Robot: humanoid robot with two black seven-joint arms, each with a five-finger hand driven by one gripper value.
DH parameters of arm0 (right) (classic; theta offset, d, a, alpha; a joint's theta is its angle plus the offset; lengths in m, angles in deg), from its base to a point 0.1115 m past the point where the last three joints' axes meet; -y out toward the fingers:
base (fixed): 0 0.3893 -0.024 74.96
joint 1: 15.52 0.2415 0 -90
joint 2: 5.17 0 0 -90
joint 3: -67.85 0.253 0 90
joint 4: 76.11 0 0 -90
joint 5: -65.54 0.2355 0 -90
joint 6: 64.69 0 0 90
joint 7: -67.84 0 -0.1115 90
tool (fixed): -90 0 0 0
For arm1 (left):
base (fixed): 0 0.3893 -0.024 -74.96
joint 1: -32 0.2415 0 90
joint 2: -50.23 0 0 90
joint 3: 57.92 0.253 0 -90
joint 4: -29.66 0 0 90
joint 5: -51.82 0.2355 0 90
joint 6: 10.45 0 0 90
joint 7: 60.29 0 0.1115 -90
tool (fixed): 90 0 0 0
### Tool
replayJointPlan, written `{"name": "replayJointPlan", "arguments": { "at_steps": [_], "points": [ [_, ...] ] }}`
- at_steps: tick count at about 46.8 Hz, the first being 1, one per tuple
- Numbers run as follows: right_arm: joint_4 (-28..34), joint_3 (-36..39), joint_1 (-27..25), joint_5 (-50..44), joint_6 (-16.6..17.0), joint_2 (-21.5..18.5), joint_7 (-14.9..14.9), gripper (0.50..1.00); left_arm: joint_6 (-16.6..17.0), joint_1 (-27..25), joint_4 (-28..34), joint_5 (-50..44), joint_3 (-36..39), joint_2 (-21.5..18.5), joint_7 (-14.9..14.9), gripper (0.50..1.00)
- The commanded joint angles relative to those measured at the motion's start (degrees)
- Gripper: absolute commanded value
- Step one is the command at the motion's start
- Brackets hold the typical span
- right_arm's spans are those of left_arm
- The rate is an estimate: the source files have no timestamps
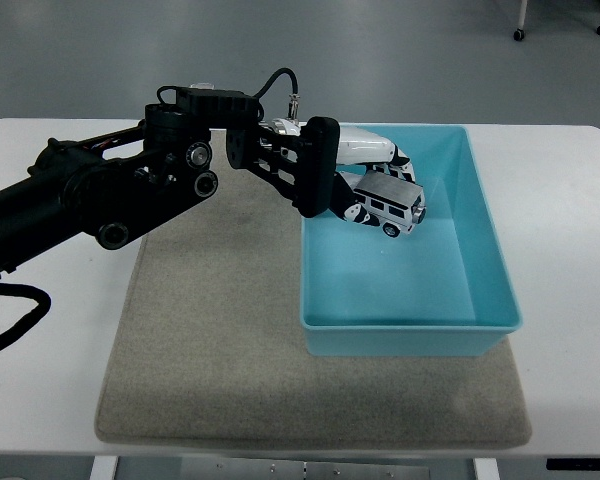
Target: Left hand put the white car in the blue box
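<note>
My left hand (375, 180) reaches in from the left over the blue box (485, 250), fingers curled around the white car (390, 205). The car is a small white jeep-like toy with dark windows, held above the box's floor in its upper left part, rear pointing right and slightly down. The box is an open rectangular bin standing on the right half of a grey mat (210, 330). The right arm is out of view.
The white table (50, 290) carries the mat, which spreads from the far left of centre to the near edge. My black forearm (110, 200) with a cable crosses the mat's upper left corner.
</note>
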Motion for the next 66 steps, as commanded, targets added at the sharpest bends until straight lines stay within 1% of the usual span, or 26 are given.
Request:
{"name": "replayJointPlan", "arguments": {
  "at_steps": [1, 3, 6, 14, 19, 25, 28, 32, 35, 38, 42, 48, 52, 57, 62, 66],
  "points": [
    [0.0, 0.0, 0.0, 0.01, 0.0, 0.0, 0.0, 0.936, 2.28, 0.66, -0.12, -0.19, -0.09, 0.29, 0.01, 0.992],
    [0.0, 0.0, 0.0, 0.01, 0.0, 0.0, 0.0, 0.936, 3.17, 0.92, -0.12, -0.45, -0.09, 0.29, 0.01, 0.996],
    [0.0, 0.0, 0.0, 0.01, 0.0, 0.0, 0.0, 0.936, 3.52, 1.36, -0.12, -0.54, -0.09, 0.29, 0.01, 0.999],
    [0.0, 0.0, 0.0, 0.01, 0.0, 0.0, 0.0, 0.936, 3.7, 1.54, -0.12, -1.5, -0.44, 0.2, 0.01, 0.999],
    [0.0, 0.0, 0.0, 0.01, 0.0, 0.0, 0.0, 0.936, 3.7, 2.15, -0.3, -4.92, -1.05, -0.06, 0.01, 0.996],
    [0.09, 0.0, 0.0, 0.01, 0.0, 0.0, 0.0, 0.936, 3.7, 2.94, -2.4, -12.92, -4.56, -0.59, -0.34, 0.996],
    [0.0, 0.0, 0.0, 0.01, 0.0, 0.0, 0.0, 0.936, 3.96, 3.38, -3.98, -17.05, -6.5, -0.59, -1.57, 0.996],
    [0.0, 0.0, 0.0, 0.01, 0.0, 0.0, 0.0, 0.936, 5.98, 4.0, -5.39, -22.41, -9.05, -1.03, -4.21, 0.996],
    [0.0, 0.0, 0.0, -0.07, 0.0, 0.0, 0.0, 0.936, 7.21, 4.0, -6.36, -26.54, -10.46, -2.52, -5.35, 0.996],
    [0.0, 0.0, 0.0, 0.01, 0.0, 0.0, 0.0, 0.936, 7.91, 4.0, -6.89, -31.46, -11.86, -3.83, -5.44, 0.996],
    [0.0, 0.0, 0.0, 0.01, 0.0, 0.0, 0.0, 0.936, 8.97, 4.08, -7.5, -40.51, -14.67, -5.5, -5.44, 0.996],
    [0.0, 0.0, 0.0, 0.01, 0.0, 0.0, 0.0, 0.936, 8.45, 4.17, -8.03, -53.34, -14.85, -10.16, -6.32, 0.996],
    [0.0, 0.0, 0.0, 0.01, 0.0, 0.0, 0.0, 0.936, 8.36, 6.01, -8.12, -59.85, -15.03, -12.54, -7.29, 0.999],
    [0.0, 0.0, 0.0, 0.01, 0.0, 0.0, 0.0, 0.936, 8.27, 9.0, -10.31, -66.45, -15.38, -13.33, -7.64, 0.999],
    [0.0, 0.0, 0.0, 0.01, 0.0, 0.0, 0.0, 0.936, 7.74, 10.41, -13.65, -71.46, -15.12, -13.77, -7.81, 0.999],
    [0.0, 0.0, 0.0, -0.07, 0.0, 0.0, 0.0, 0.936, 6.78, 12.69, -14.1, -74.1, -15.29, -13.6, -8.08, 0.999]
  ]
}}
